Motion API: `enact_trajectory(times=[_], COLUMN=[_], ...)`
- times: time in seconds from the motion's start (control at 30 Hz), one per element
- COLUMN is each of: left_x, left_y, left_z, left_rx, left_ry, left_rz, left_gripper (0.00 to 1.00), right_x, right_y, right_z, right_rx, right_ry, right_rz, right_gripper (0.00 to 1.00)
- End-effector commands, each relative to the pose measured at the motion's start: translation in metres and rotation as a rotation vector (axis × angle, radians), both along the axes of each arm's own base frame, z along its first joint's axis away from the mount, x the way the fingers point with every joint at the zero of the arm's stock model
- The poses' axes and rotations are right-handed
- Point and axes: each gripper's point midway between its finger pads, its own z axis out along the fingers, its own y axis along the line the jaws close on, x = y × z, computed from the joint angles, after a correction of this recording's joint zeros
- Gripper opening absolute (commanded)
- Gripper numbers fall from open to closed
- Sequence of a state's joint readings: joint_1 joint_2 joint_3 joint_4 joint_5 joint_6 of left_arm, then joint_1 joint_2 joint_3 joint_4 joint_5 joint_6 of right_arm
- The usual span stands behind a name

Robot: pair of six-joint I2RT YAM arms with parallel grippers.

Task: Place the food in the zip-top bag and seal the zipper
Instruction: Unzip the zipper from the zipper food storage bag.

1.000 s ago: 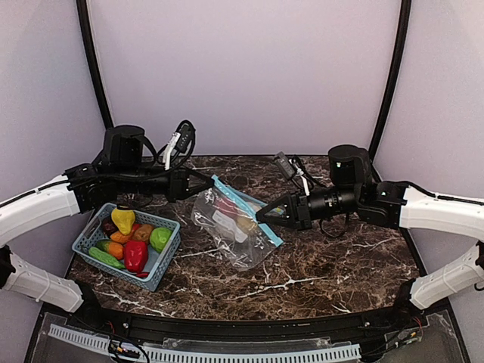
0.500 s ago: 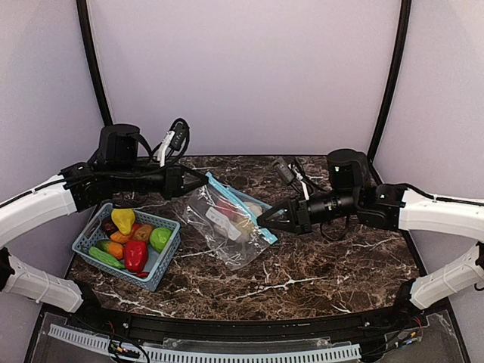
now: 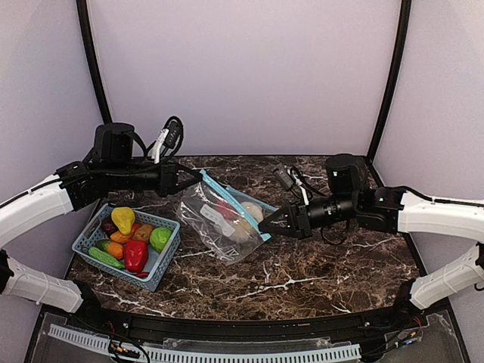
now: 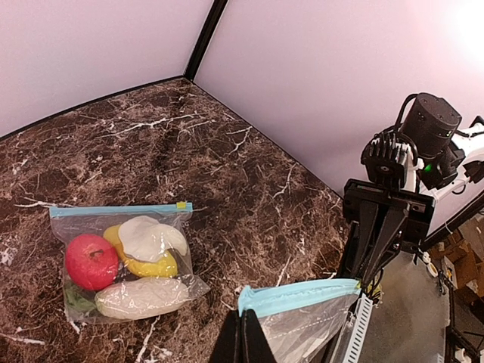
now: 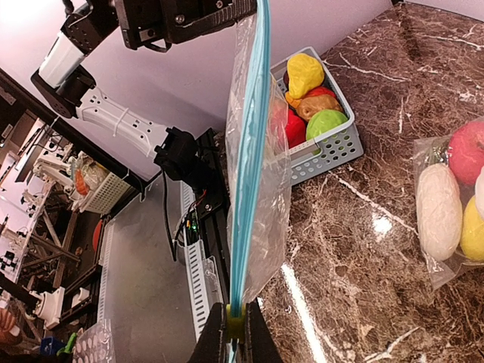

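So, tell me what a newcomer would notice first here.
The clear zip-top bag stretched in mid-air by its blue zipper strip, the left gripper pinching one end and the right gripper the other, above the middle of the table. Below it a second bag lies flat, holding a red fruit and yellow and cream pieces. At the left sits the teal basket heaped with bright toy food.

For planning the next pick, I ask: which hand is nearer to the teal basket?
Left. The left hand grips the bag just behind and right of the basket; the right hand grips its other end, farther right.
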State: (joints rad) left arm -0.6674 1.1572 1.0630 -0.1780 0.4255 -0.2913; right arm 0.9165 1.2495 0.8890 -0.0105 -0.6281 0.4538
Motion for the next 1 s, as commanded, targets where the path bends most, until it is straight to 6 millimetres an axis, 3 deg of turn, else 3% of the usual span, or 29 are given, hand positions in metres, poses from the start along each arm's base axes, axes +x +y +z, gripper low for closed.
enact_trajectory(times=[0.0, 0.27, 0.43, 0.63, 0.97], left_x=[0.007, 0.003, -0.025, -0.050, -0.087], left_y=[0.015, 0.016, -0.002, -0.019, -0.043], left_z=[0.009, 0.008, 0.004, 0.000, 0.009], left_rx=[0.003, 0.019, -0.008, -0.065, -0.120], left_ry=[-0.040, -0.060, -0.063, -0.011, 0.014], left_rz=[0.060, 0.031, -0.188, -0.369, -0.545], left_gripper=[0.01, 0.01, 0.01, 0.01, 0.01], right_x=[-0.011, -0.013, -0.013, -0.008, 0.008], right_y=[-0.006, -0.008, -0.010, -0.008, 0.005], right_z=[-0.015, -0.017, -0.009, 0.004, 0.018], right_rx=[-0.043, -0.056, -0.042, -0.032, -0.021], right_ry=[0.052, 0.064, 0.045, 0.001, -0.067], right_rz=[0.023, 0.028, 0.019, 0.009, -0.013], right_gripper=[0.03, 0.05, 0.31, 0.52, 0.55])
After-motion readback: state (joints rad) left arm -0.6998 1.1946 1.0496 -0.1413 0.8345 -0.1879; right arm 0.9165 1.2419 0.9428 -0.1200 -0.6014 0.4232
